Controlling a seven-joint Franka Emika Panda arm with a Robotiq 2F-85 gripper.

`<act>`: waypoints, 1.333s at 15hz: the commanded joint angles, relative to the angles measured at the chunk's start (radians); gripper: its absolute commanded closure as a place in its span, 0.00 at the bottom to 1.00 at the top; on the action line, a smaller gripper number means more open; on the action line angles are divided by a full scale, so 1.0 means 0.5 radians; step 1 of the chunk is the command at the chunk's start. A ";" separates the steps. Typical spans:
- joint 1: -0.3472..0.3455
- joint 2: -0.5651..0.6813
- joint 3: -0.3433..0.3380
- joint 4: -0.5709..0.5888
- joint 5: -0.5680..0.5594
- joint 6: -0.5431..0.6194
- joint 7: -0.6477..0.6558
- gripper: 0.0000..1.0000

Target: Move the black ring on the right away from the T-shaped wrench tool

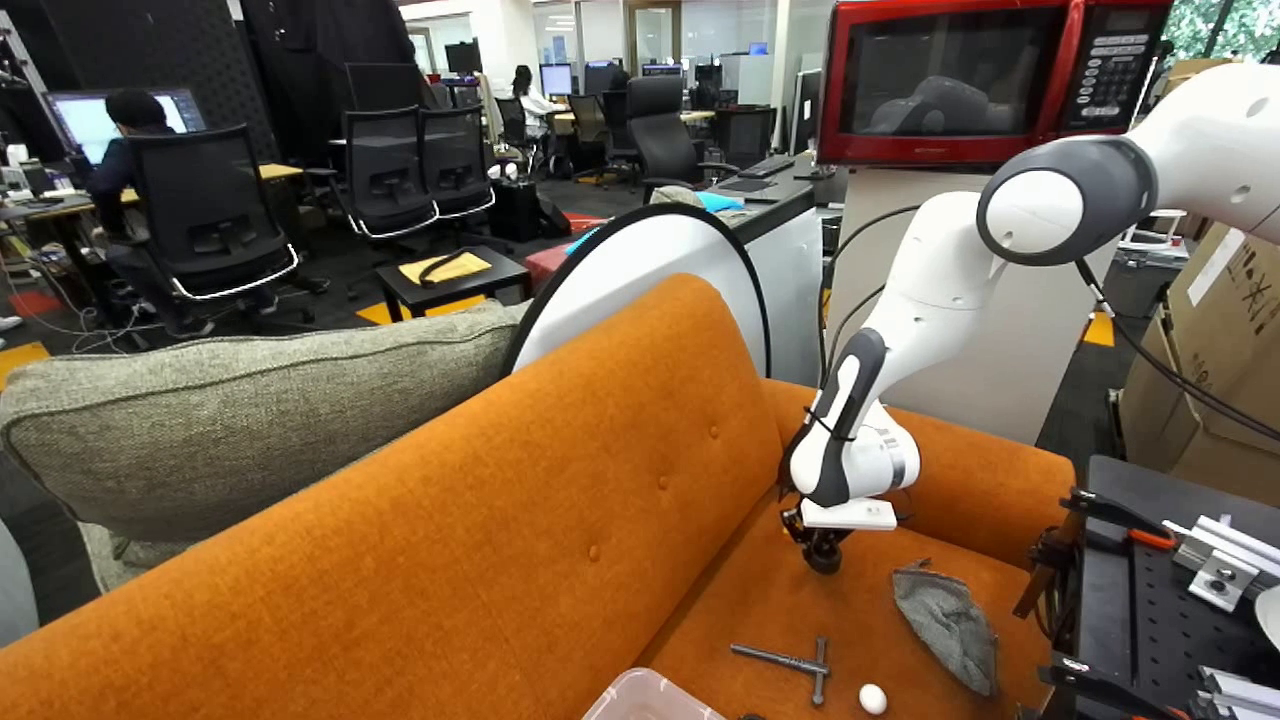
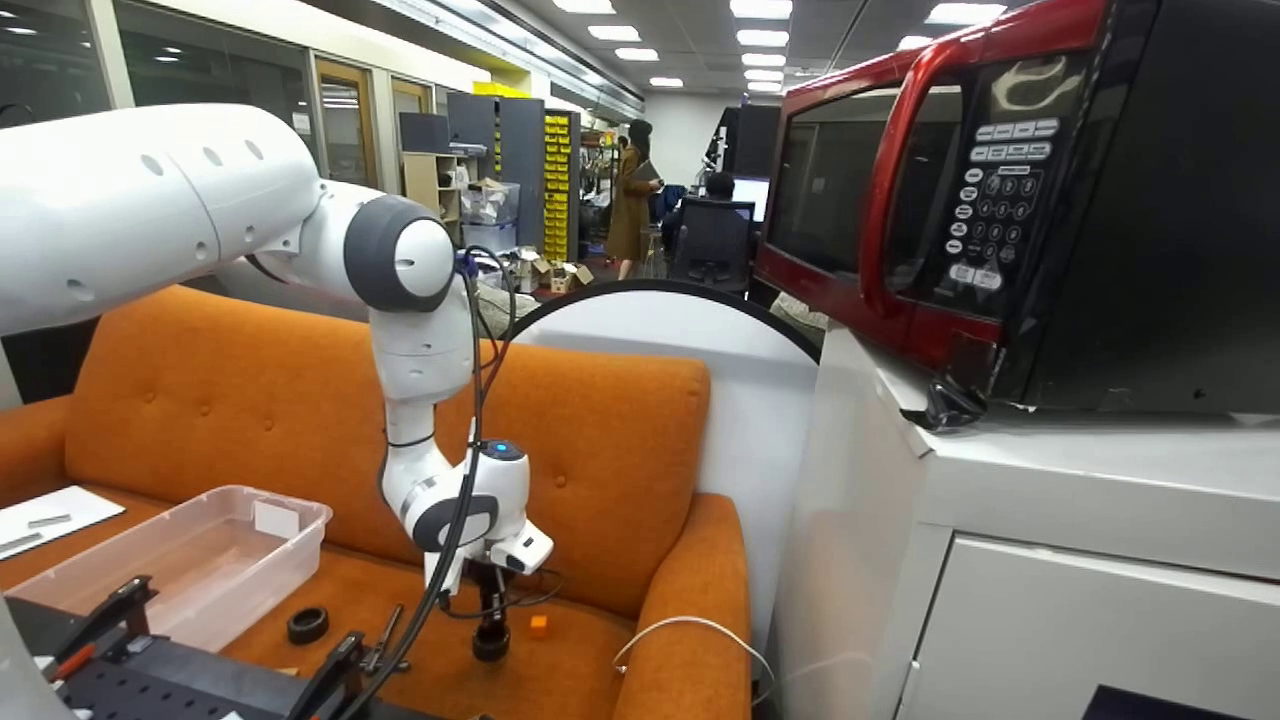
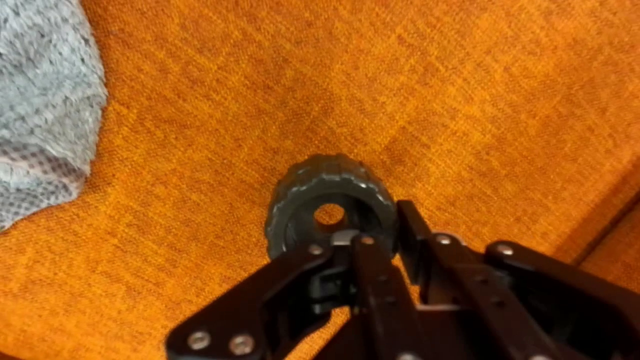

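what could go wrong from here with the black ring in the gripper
The black two-finger gripper seems to pinch the black ribbed ring by one side of its wall, so the ring might swivel or slip.
The small orange cube appears close by in an exterior view; a sideways move could nudge it.
Swinging toward the thin grey metal T-shaped tool could close the gap to it.

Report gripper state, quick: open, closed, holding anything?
Gripper: closed, holding the treaded black ring by its wall, one jaw inside the ring and one outside.
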 commanded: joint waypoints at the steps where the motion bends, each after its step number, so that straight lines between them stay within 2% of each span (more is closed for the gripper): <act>1: 0.007 0.008 -0.005 0.013 0.001 -0.007 0.002 0.85; 7: 0.018 0.016 -0.006 0.021 0.000 -0.007 0.003 0.85; 8: -0.027 0.020 0.026 0.029 0.028 0.006 0.018 0.96; 11: -0.235 0.022 0.146 0.021 0.132 0.030 0.064 0.96; 14: -0.394 0.031 0.181 0.004 0.245 0.023 0.103 0.96; 17: -0.591 0.061 0.279 -0.024 0.366 0.059 0.108 0.96; 18: -0.456 0.058 0.155 0.010 0.315 -0.006 0.091 0.85; 20: -0.538 0.079 0.213 0.011 0.343 -0.003 0.085 0.85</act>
